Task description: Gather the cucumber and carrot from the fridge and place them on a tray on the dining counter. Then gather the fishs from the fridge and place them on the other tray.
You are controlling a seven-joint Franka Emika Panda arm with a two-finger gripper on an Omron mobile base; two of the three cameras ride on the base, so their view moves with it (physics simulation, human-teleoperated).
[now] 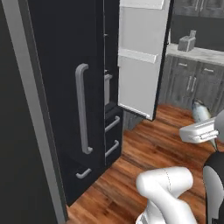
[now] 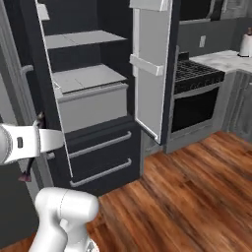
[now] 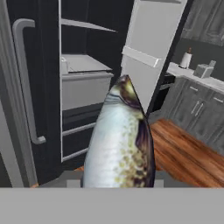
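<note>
The tall black fridge (image 2: 98, 123) with long grey bar handles stands with its right door swung open, showing light grey shelves and two lower drawers above the reddish wooden floor (image 2: 197, 197). Out in front of it, the gripper (image 1: 205, 124) is clenched on the slim silver-grey fish (image 3: 120, 144), which juts forward, held clear of the shelves

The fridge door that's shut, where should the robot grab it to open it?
Best bet is the long grey handle on the closed fridge door. It is an upright bar that stands off the door, so fingers could close across its middle, coming straight at the front. But the hand already holds the silver fish, so that must be set down first.
</note>
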